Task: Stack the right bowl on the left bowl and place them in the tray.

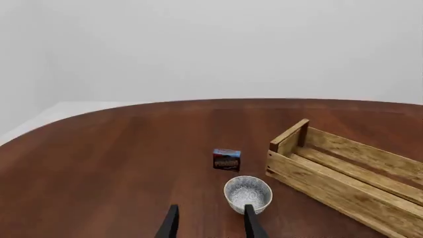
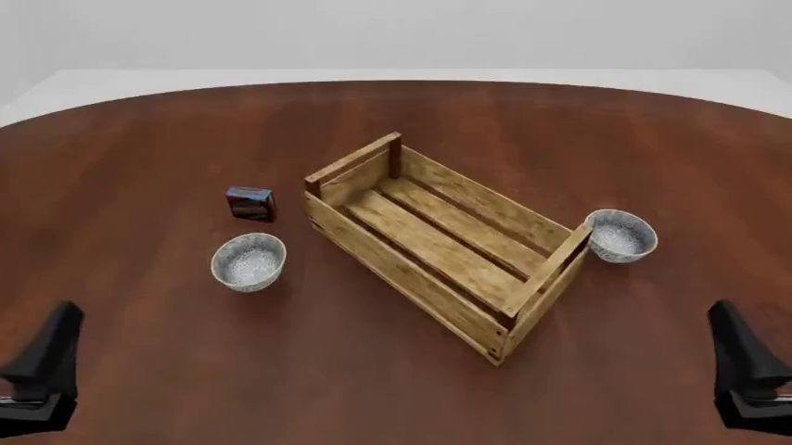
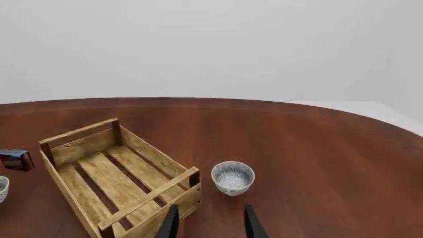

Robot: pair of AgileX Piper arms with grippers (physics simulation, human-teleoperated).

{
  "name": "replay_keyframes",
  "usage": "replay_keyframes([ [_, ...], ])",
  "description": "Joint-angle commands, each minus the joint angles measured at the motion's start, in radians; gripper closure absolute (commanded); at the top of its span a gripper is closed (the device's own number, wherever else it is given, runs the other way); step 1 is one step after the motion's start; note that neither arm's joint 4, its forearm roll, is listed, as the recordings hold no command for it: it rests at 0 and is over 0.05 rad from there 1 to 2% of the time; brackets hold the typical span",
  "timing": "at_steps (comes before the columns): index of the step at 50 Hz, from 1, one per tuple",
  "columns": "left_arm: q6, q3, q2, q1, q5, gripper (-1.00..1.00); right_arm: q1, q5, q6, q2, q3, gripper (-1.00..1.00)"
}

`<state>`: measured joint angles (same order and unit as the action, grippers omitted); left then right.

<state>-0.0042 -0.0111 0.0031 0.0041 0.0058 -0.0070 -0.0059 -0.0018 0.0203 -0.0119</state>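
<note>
My left claw [image 1: 210,225]: fingers apart around bare desk, gripping nothing; in the front view it sits low at the near left corner.
My right claw [image 3: 209,223]: fingers likewise parted and holding nothing, low at the near right corner in the front view.
Open room near me: a wide strip of bare desk [image 2: 371,389] lies between my two claws and the things beyond.
Left bowl [image 2: 249,261]: upright on the desk, just off the crate's near-left long side but apart from it; in the left wrist view it sits just past my right finger.
Right bowl [image 2: 620,235]: upright, just beside the crate's near-right end rail; whether they touch I cannot tell.
Bowls' look: small, round, pale speckled grey-white, open side up, nothing in them.
Small box [image 2: 250,204]: dark with a blue top, a little beyond the left bowl and separate from it.
Tray [image 2: 396,269]: a long light-brown wooden crate lying diagonally mid-desk, slatted floor with gaps, low plank sides, taller end rails on dark corner posts, nothing inside.
Desk edge: the reddish-brown wood-grain top curves round on the far side, well beyond the tray, against a pale plain background.
</note>
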Motion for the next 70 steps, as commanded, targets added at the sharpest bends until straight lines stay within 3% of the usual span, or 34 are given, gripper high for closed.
replay_keyframes([
  [1,-0.003,0.006,0.009,-0.011,-0.008,-1.00,0.005,-0.063,-0.008,0.094,0.006,-1.00],
  [3,0.000,0.007,0.010,-0.018,-0.009,-1.00,-0.014,-0.076,0.003,0.128,0.000,-1.00],
  [6,0.003,0.008,0.011,-0.019,-0.010,-1.00,-0.036,-0.078,-0.047,0.145,-0.011,-1.00],
  [8,0.000,0.007,0.009,-0.023,-0.006,-1.00,-0.039,-0.079,-0.036,0.181,-0.033,-1.00],
  [9,-0.003,0.006,0.006,-0.026,-0.002,-1.00,-0.074,-0.116,0.010,0.301,-0.053,-1.00],
  [10,-0.004,0.006,0.005,-0.027,-0.002,-1.00,-0.095,-0.145,0.013,0.374,-0.061,-1.00],
  [12,-0.004,0.007,0.004,-0.030,-0.002,-1.00,-0.037,-0.141,-0.016,0.419,-0.094,-1.00],
  [13,-0.004,0.008,0.006,-0.031,-0.003,-1.00,-0.034,-0.145,0.010,0.472,-0.111,-1.00],
  [15,-0.006,0.009,0.008,-0.032,-0.004,-1.00,-0.009,-0.091,0.029,0.425,-0.141,-1.00],
  [17,-0.009,0.008,0.006,-0.033,-0.003,-1.00,-0.058,-0.053,-0.003,0.431,-0.180,-1.00],
  [20,-0.012,0.005,0.000,-0.037,0.003,-1.00,-0.054,0.019,0.004,0.422,-0.244,-1.00],
  [33,-0.019,0.000,-0.002,-0.048,0.009,-1.00,-0.108,0.120,-0.022,0.685,-0.446,-1.00],
  [44,-0.020,-0.011,-0.002,-0.057,0.017,-1.00,-0.100,0.253,0.010,0.825,-0.618,-1.00],
  [56,-0.030,-0.028,-0.001,-0.084,0.030,-1.00,-0.108,0.329,0.005,0.904,-0.735,-1.00],
  [70,-0.036,-0.030,-0.001,-0.093,0.037,-1.00,-0.104,0.319,0.024,1.076,-0.818,-1.00],
])
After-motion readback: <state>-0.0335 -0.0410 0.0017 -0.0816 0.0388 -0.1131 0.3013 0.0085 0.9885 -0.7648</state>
